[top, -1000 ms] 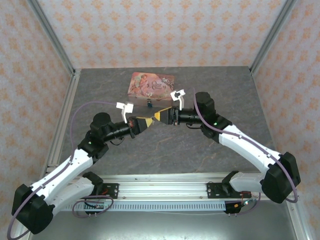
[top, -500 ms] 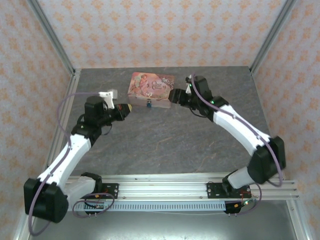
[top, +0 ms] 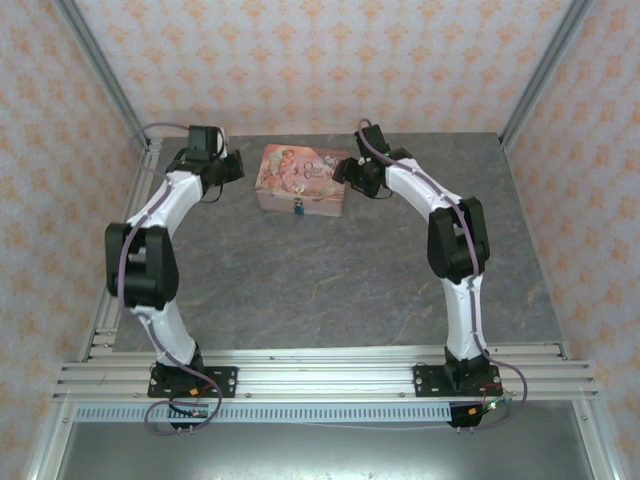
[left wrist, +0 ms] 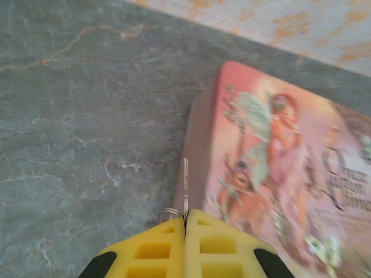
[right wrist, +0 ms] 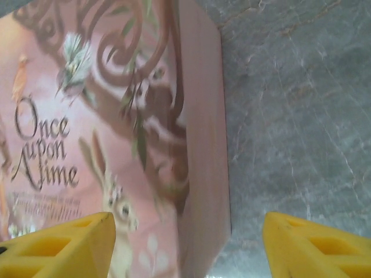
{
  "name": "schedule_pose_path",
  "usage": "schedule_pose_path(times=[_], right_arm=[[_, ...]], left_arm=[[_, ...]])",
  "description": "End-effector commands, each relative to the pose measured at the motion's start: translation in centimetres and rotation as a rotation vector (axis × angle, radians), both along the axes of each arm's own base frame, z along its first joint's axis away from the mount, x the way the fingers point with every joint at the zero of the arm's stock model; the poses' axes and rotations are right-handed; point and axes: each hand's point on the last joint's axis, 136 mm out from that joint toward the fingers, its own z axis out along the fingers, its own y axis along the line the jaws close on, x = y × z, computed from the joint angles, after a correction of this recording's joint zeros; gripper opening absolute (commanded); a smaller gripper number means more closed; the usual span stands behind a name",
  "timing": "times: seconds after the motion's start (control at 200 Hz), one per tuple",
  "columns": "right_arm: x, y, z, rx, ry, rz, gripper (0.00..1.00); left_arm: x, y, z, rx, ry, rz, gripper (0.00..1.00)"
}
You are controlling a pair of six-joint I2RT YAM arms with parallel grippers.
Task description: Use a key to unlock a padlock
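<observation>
The key (left wrist: 185,186) is a thin metal blade with a small ring, standing up out of my left gripper (left wrist: 186,217), which is shut on it. That gripper (top: 232,166) hovers at the left end of the pink tin (top: 303,178), with the key pointing along the tin's left side (left wrist: 200,145). The tiny dark padlock (top: 297,208) hangs on the tin's front wall. My right gripper (top: 343,172) is at the tin's right end. It is open (right wrist: 188,246), and its yellow fingertips (right wrist: 64,243) straddle the tin's right edge (right wrist: 203,174) without touching it.
The tin stands near the back of the grey marble-patterned table (top: 330,280). Patterned walls and metal frame posts (top: 150,150) close in the back and both sides. Both arms reach far back, leaving the table's middle and front free.
Both arms swung from the middle of the table back to the tin's two ends. The left gripper kept hold of the key. The right gripper's jaws opened wider.
</observation>
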Motion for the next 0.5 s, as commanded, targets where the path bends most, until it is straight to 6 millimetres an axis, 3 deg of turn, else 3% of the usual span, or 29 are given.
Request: schedule_pose_path(times=[0.0,0.23,0.495], right_arm=[[0.9,0.7,0.2,0.027,0.041,0.028,0.68],[2.4,1.4,-2.3,0.042,0.086,0.042,0.65],[1.1,1.7,-4.3,0.053,0.143,0.082,0.61]], left_arm=[[1.7,1.2,-2.2,0.054,0.100,0.000,0.00],[4.2,-0.8,-4.9,-0.044,0.167,-0.041,0.00],[2.7,-4.8,-6.7,-0.056,0.215,-0.142,0.00]])
